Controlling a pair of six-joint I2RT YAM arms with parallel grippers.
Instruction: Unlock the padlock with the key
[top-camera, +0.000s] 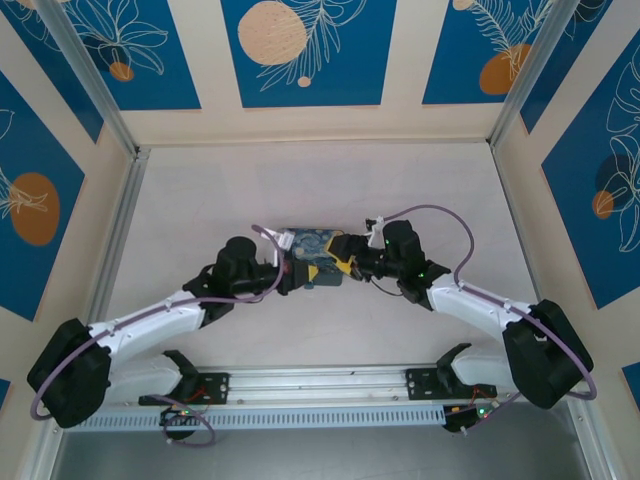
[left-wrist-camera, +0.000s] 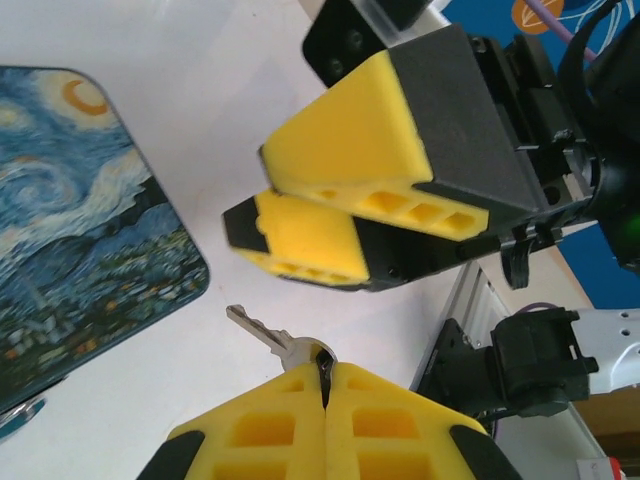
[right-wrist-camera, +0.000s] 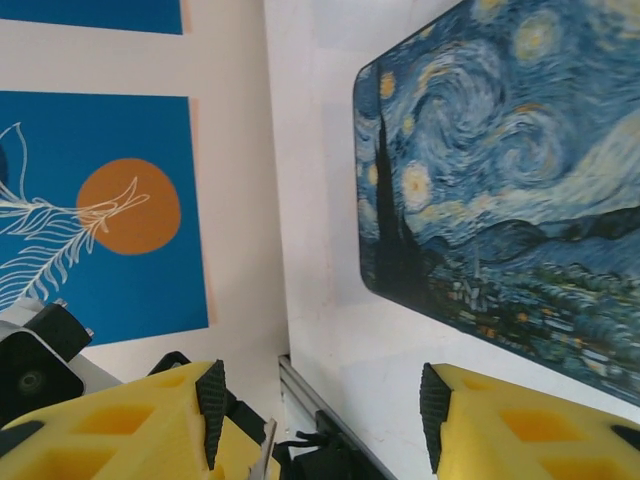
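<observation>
left tool (left-wrist-camera: 325, 375): yellow pads pressed together, clamped on the key (left-wrist-camera: 268, 338)
key: the blade pokes out up and to the left of the pads, over the bench (left-wrist-camera: 200, 60) and near the edge of the painted tin (left-wrist-camera: 80, 230)
right tool (right-wrist-camera: 320, 415): pads apart, nothing between them, hanging just past the key's tip and facing the left tool
hard to see: the key's head is mostly buried in the pads. There's a bluish sliver (left-wrist-camera: 15, 418) at the tin's lower corner, but it's cut off by the frame, so can't tell what it is
</observation>
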